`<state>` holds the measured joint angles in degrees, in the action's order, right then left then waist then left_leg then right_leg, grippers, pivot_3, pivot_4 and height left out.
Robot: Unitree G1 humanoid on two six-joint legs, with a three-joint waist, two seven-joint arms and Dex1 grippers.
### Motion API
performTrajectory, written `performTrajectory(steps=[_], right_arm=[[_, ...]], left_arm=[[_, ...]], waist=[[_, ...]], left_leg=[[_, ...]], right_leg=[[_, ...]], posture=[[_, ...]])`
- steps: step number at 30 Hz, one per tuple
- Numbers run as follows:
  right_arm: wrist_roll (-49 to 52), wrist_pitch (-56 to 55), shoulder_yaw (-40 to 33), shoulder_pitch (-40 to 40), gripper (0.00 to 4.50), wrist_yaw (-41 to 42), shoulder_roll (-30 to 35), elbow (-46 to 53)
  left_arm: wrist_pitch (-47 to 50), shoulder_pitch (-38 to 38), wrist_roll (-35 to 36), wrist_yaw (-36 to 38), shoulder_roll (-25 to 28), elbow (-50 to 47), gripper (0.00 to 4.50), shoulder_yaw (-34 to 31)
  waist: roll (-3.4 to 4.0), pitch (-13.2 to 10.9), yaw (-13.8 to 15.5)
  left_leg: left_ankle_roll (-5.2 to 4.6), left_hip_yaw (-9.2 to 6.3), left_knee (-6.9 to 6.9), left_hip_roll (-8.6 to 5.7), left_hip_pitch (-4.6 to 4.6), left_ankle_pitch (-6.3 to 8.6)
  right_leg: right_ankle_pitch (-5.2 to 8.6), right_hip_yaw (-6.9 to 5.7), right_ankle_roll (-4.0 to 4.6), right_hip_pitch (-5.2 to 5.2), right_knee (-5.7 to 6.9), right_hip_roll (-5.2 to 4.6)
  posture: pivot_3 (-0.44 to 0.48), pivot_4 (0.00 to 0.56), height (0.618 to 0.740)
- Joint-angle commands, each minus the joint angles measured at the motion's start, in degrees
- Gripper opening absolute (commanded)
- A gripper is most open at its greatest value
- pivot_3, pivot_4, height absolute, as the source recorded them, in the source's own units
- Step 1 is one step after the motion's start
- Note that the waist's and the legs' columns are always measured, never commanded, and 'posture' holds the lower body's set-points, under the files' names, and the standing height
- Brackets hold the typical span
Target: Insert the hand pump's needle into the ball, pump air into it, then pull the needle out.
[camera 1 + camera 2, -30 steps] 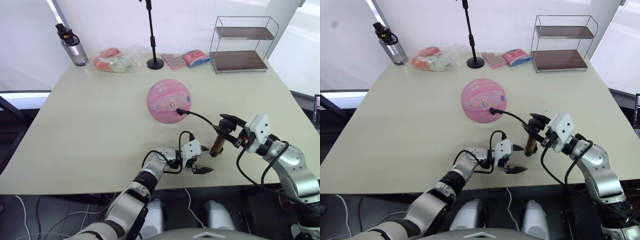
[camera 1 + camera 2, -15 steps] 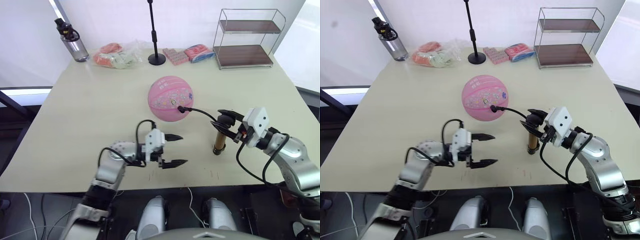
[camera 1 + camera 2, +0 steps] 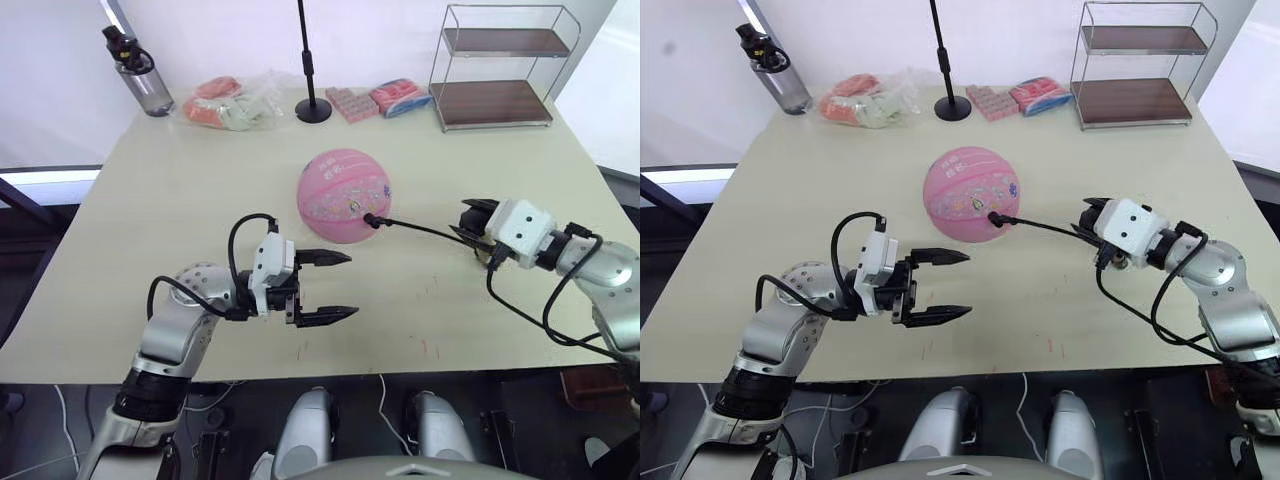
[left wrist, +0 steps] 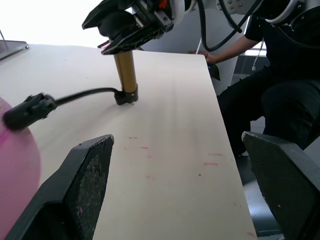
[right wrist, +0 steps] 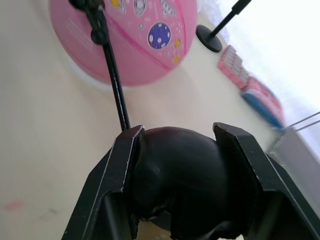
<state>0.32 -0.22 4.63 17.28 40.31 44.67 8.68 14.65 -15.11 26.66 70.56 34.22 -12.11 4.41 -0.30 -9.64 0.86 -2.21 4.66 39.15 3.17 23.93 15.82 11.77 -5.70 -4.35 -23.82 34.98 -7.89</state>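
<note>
The big change is in the left claw. A second ago it is down by the foot of the pump, and now the left arm has swung away from it. The claw now hangs over the surface at about 7 o'clock from the ball, near it but not touching. Its two fingers are spread wide apart with nothing between them, and they point toward the pump side. The right claw has not let go. It stays clamped on the black handle at the top of the pump, at about 4 o'clock from the ball. The left wrist view shows the gold tube standing upright on its foot on the surface under that claw. The ball sits in the middle of the surface and looks round and full. The black hose runs from the pump to the ball, and its black end piece sits right on the ball's skin at about 4 o'clock. The needle itself is too small to see, so I think it is pushed inside the ball. This tells me the needle step is done. Since the ball looks full, I think the pumping may be done too. The open left claw seems to be getting ready for a new job, maybe to steady the ball or grab the hose end so the needle can come out.
</note>
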Motion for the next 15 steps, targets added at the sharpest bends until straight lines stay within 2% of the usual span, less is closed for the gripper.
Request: performTrajectory(steps=[1, 10, 12, 13, 14, 15], right_arm=[[-7.6, -9.4, 1.7, 1.4, 1.79, -2.6, 0.9, -4.6], [-15.1, -25.1, 6.8, 0.5, 1.79, -3.2, 0.4, -10.2], [-16.1, -27.4, 7.5, -0.1, 2.69, -3.3, 0.1, -10.7], [-16.7, -28.8, 7.7, -0.6, 2.72, -3.2, 0.5, -11.2], [-16.9, -29.7, 7.5, -1.0, 3.44, -3.2, 0.8, -11.5], [-17.0, -30.9, 7.2, -1.4, 3.53, -3.3, 1.4, -11.6]], left_arm=[[0.5, -0.9, 1.2, -0.9, 0.4, -2.5, 4.39, -0.6], [1.8, -1.8, 1.6, -2.1, 0.2, -3.6, 4.39, 0.1], [1.9, -1.9, 1.6, -2.2, 0.2, -3.7, 4.5, 0.1], [2.0, -2.1, 1.6, -2.3, 0.1, -3.7, 4.5, 0.2], [2.1, -2.2, 1.5, -2.5, 0.1, -3.8, 4.5, 0.3], [2.2, -2.3, 1.5, -2.6, 0.1, -3.9, 4.5, 0.2]], waist=[[0.0, 0.0, 0.0], [-0.09, -0.1, -0.1], [-0.1, -0.1, -0.1], [-0.11, -0.1, -0.1], [-0.11, -0.1, -0.1], [-0.11, -0.1, -0.1]], left_leg=[[0.02, 0.02, -0.01, 0.0, 0.0, -0.01], [0.19, 0.03, -0.01, 0.0, 0.01, -0.11], [0.24, 0.02, -0.01, 0.0, 0.0, -0.14], [0.25, 0.01, 0.0, 0.0, 0.0, -0.15], [0.26, 0.0, 0.0, 0.0, -0.01, -0.15], [0.28, -0.02, 0.0, 0.0, -0.01, -0.17]], right_leg=[[0.02, 0.02, -0.03, 0.0, 0.0, 0.0], [0.05, 0.04, -0.09, 0.01, 0.03, 0.01], [0.05, 0.04, -0.09, 0.01, 0.05, 0.02], [0.05, 0.04, -0.09, 0.01, 0.06, 0.03], [0.05, 0.04, -0.09, 0.02, 0.07, 0.03], [0.05, 0.03, -0.09, 0.02, 0.1, 0.03]], posture=[[0.0, 0.15, 0.731], [0.0, 0.15, 0.731], [0.0, 0.15, 0.731], [0.0, 0.15, 0.731], [0.0, 0.15, 0.731], [0.0, 0.15, 0.731]])
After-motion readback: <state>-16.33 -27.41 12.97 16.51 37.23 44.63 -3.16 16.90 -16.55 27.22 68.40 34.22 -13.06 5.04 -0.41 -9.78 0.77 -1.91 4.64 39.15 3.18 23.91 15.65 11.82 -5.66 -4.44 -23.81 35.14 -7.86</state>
